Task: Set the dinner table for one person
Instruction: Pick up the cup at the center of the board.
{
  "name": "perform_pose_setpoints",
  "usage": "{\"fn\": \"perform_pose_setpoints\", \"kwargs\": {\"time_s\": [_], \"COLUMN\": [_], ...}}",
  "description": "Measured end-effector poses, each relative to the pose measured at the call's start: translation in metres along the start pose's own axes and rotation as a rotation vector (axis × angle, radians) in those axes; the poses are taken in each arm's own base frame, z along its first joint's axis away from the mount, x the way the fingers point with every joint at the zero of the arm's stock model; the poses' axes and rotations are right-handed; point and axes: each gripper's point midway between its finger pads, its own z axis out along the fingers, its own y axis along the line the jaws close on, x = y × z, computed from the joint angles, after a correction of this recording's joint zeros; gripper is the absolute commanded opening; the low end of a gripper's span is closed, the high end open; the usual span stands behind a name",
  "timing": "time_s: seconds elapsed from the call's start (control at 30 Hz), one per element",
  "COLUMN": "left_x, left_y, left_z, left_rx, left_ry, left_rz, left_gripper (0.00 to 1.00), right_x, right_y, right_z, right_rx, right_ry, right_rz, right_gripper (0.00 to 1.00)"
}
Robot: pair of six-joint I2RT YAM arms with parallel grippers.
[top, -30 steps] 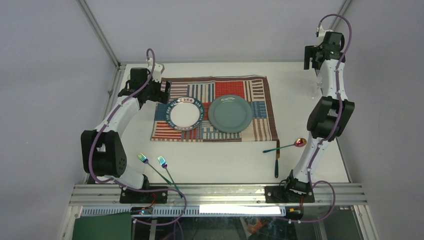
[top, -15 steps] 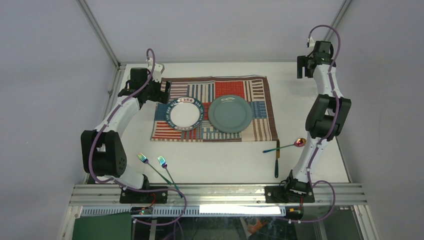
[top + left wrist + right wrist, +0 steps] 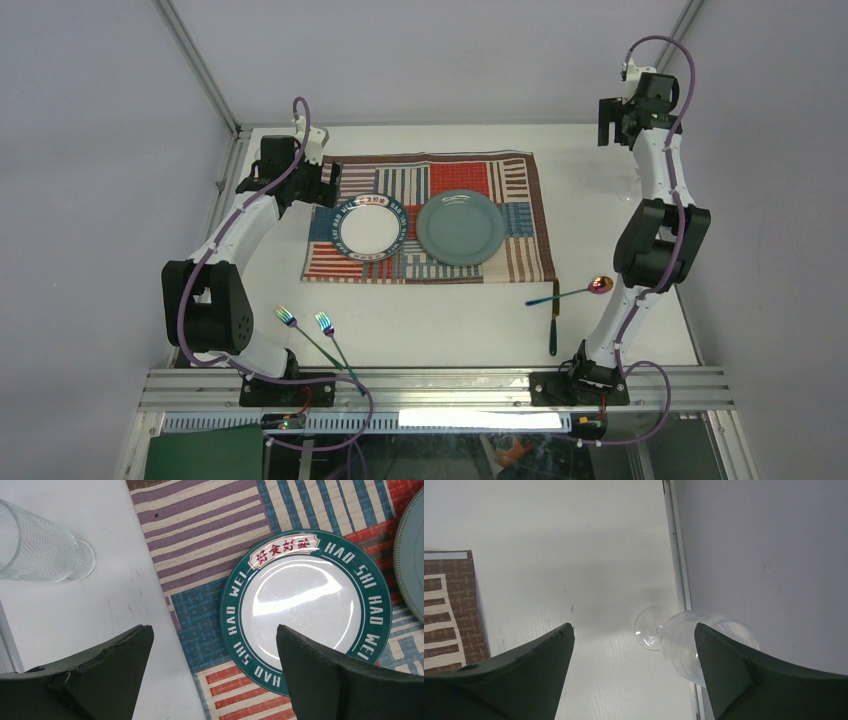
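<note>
Looking down on the dinner table [image 3: 440, 320], lying white and matte inside aluminium rails, filling the middle of the overhead view beyond the two arm bases. Carrying a red, blue and white patchwork placemat [image 3: 460, 172] on its far half, towards the left.

Hovering over the placemat's left edge with the left gripper [image 3: 212, 630], spreading its fingers [image 3: 100, 675] wide, gripping nothing and touching nothing. Framing the mat's border and the nearer plate's rim between them in the wrist view. Hanging above the far right corner with the right gripper [image 3: 634, 627], likewise spreading its fingers [image 3: 754, 680] wide and gripping nothing.

Counting two plates lying just beside each other on the placemat: to the left a white plate [image 3: 370, 228] with a dark green band lettered HAO SHI WEI, to the right a grey-green plate [image 3: 460, 228], both showing bare glossy faces.

Counting two iridescent forks near the left arm's base, the left fork [image 3: 287, 318] and the right fork [image 3: 325, 324], lying almost parallel on bare table.

Counting one spoon [image 3: 601, 285] and one knife [image 3: 552, 335] near the right arm, just off the mat's near right corner, the spoon's handle crossing the knife's far end.

Counting two clear glasses: the left glass [image 3: 35, 545] on bare table left of the mat, the right glass [image 3: 694, 640] against the right rail. Both standing upright.
</note>
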Motion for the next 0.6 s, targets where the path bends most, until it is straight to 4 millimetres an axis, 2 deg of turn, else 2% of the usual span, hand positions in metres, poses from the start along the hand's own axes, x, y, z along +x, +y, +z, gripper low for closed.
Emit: {"fn": "perform_pose_setpoints", "kwargs": {"time_s": [0.13,0.27,0.6], "left_x": [0.000,0.000,0.000], "left_y": [0.000,0.000,0.000], "left_z": [0.000,0.000,0.000], "left_rx": [0.000,0.000,0.002], "left_ry": [0.000,0.000,-0.001], "left_rz": [0.000,0.000,0.000], "left_gripper": [0.99,0.99,0.99], "right_x": [-0.008,-0.007,0.023], "right_y": [-0.004,-0.006,-0.019], "right_z": [-0.005,-0.004,-0.002], "right_rx": [0.016,0.030,0.064], "right_ry": [-0.025,-0.030,0.021], "right_rz": [0.002,0.003,0.014], "right_gripper": [0.94,0.95,0.96]}}
